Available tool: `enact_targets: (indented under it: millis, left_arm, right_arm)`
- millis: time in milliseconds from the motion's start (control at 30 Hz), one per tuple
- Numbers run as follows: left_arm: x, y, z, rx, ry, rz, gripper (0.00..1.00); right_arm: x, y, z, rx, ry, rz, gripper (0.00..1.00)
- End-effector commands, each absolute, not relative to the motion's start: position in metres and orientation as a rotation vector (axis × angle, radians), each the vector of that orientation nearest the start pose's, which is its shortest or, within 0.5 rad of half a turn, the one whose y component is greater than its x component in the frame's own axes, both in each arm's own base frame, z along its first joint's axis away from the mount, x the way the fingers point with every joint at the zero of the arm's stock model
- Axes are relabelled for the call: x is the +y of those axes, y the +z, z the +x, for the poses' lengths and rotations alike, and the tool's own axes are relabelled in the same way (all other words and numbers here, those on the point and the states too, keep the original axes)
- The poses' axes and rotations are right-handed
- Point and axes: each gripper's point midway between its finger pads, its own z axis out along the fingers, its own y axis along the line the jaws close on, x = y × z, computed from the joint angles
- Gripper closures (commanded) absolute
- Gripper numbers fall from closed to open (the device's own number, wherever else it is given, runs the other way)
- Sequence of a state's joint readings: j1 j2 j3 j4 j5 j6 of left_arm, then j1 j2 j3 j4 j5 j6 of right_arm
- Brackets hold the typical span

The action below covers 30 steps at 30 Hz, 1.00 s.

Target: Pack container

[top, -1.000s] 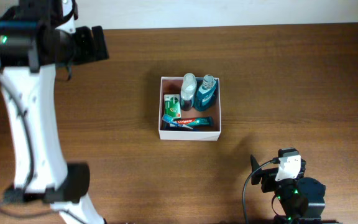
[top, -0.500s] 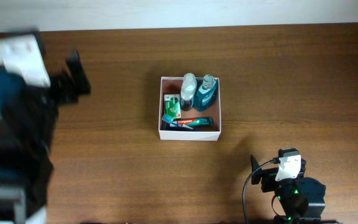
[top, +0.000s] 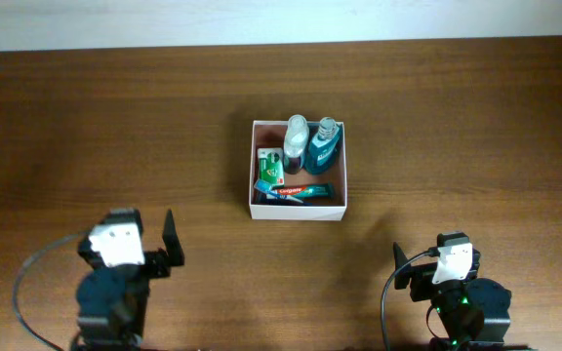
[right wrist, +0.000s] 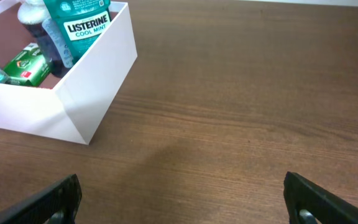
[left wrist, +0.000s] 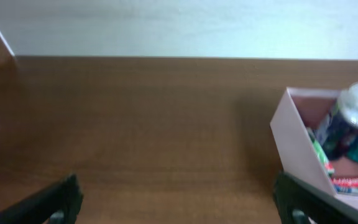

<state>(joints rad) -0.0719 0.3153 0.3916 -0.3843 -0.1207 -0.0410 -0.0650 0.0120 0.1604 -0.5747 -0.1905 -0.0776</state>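
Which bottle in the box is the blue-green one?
The Listerine bottle in the container's far right corner; the dark bottle beside it has a pale cap.

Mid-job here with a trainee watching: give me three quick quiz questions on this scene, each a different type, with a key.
1. True or false: the left gripper and the right gripper are both open and hold nothing.
2. Where does the toothpaste tube lie? A) in the container, along the wall nearest the arms; B) outside it; C) in the right gripper's grip.
3. Which brand name shows on the teal bottle?
Key: 1 true; 2 A; 3 Listerine.
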Motion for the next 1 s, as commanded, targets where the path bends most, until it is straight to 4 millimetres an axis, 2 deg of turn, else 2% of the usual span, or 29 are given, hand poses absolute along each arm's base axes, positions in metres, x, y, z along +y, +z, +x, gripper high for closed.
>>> enact_targets:
  millis: [0, 100, 300, 433, 967]
  left_arm:
    - [-0.002, 0.176, 0.239, 1.843, 0.016, -0.016, 0.01]
    - [-0.005, 0.154, 0.236, 1.843, -0.002, -0.002, 0.01]
    - [-0.01, 0.13, 0.234, 1.854, -0.028, 0.018, 0.01]
    - [-0.01, 0.142, 0.234, 1.801, -0.03, 0.016, 0.01]
    - [-0.01, 0.142, 0.234, 1.8, -0.03, 0.016, 0.01]
  right_arm:
    - [0.019, 0.111, 0.212, 1.984, 0.11, -0.127, 0.01]
    - [0.019, 0.111, 0.212, 1.984, 0.11, -0.127, 0.01]
    - [0.019, 0.111, 0.212, 1.984, 0.11, -0.127, 0.01]
    - [0.019, 0.111, 0.212, 1.984, 0.11, -0.127, 0.01]
    - [0.019, 0.111, 0.212, 1.984, 0.11, -0.127, 0.01]
